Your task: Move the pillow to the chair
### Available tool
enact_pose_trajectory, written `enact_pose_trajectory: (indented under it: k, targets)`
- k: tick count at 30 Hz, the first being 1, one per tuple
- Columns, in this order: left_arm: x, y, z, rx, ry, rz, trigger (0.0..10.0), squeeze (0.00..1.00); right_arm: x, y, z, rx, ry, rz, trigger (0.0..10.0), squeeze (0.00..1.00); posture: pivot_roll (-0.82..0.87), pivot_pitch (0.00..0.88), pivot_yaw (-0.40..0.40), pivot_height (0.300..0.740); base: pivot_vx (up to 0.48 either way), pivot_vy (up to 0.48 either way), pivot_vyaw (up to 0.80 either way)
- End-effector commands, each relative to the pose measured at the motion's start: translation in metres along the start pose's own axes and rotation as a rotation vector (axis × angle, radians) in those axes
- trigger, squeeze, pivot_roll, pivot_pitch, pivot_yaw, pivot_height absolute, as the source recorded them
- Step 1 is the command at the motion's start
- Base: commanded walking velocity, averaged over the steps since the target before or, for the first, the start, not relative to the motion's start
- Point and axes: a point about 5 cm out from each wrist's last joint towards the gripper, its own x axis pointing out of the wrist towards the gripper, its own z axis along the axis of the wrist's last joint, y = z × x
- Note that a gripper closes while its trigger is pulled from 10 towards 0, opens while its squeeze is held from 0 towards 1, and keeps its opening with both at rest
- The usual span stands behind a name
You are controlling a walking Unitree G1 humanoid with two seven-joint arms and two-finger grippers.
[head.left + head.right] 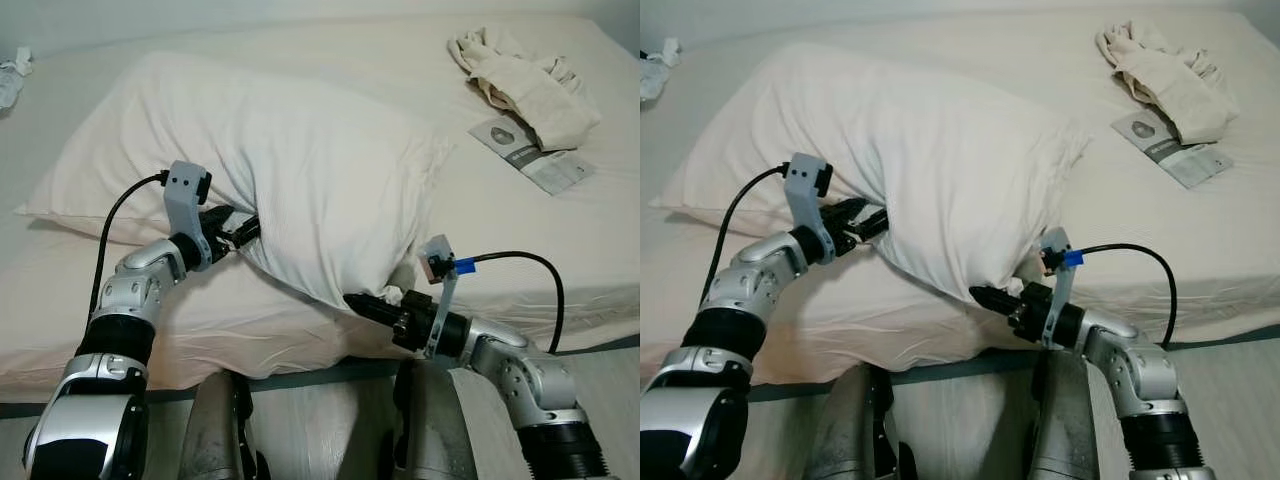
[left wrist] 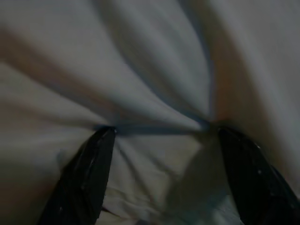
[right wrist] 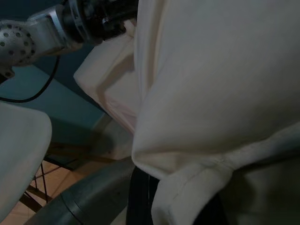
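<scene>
Pillow (image 1: pixel 290 170): on bed (image 1: pixel 560 250), between both tools.
Left tool (image 1: pixel 245 230): fingers spread, pressed into pillow's near-left side.
Right tool (image 1: pixel 362 303): under pillow's lower corner; grip cannot be told.

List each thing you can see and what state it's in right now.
pillow: on the bed, near edge bunched by both grippers
left gripper: pressed into pillow, fingers apart
right gripper: at pillow's lower corner
cloth: crumpled on bed
leaflet: lying flat beside cloth
</scene>
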Motion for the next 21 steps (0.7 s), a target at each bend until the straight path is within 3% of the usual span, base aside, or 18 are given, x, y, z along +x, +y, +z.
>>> enact_pose_trajectory:
  k: [1, 5, 7, 8, 9, 13, 17, 21]
  targets:
    - [-0.009, 0.014, -0.001, -0.028, 0.007, 0.067, 10.0, 0.0, -0.008, 0.002, -0.013, 0.042, 0.046, 0.022, 0.0, 0.0, 0.06, 0.314, 0.039, 0.536, 0.0, 0.0, 0.0]
    - [-0.027, 0.042, 0.005, 0.072, 0.022, 0.293, 10.0, 0.0, -0.044, -0.01, -0.023, 0.057, 0.157, -0.034, 0.0, 0.0, 0.06, 0.317, 0.039, 0.536, 0.0, 0.0, 0.0]
    - [-0.03, 0.049, 0.007, 0.077, 0.011, 0.355, 10.0, 0.0, -0.054, -0.015, -0.026, 0.064, 0.177, -0.06, 0.0, 0.0, 0.06, 0.317, 0.039, 0.536, 0.0, 0.0, 0.0]
    - [-0.036, 0.057, 0.012, 0.066, -0.023, 0.433, 10.0, 0.0, -0.07, -0.024, -0.03, 0.073, 0.2, -0.129, 0.0, 0.0, 0.06, 0.316, 0.041, 0.536, 0.0, 0.0, 0.0]
    - [-0.036, 0.057, 0.012, 0.066, -0.023, 0.433, 10.0, 0.0, -0.07, -0.024, -0.03, 0.073, 0.2, -0.129, 0.0, 0.0, 0.06, 0.316, 0.041, 0.536, 0.0, 0.0, 0.0]
    - [-0.039, 0.061, 0.022, 0.022, -0.111, 0.444, 10.0, 0.0, -0.113, -0.057, -0.03, 0.054, 0.203, -0.394, 0.0, 0.0, 0.06, 0.317, 0.043, 0.536, 0.0, 0.0, 0.0]
    - [-0.038, 0.059, 0.023, 0.019, -0.119, 0.419, 10.0, 0.0, -0.125, -0.068, -0.026, 0.026, 0.185, -0.5, 0.0, 0.0, 0.06, 0.316, 0.045, 0.536, 0.0, 0.0, 0.0]
    - [-0.037, 0.059, 0.022, 0.001, -0.116, 0.414, 10.0, 0.0, -0.165, -0.1, 0.0, -0.044, 0.061, -0.916, 0.0, 0.0, 0.06, 0.313, 0.046, 0.536, 0.0, 0.0, 0.0]
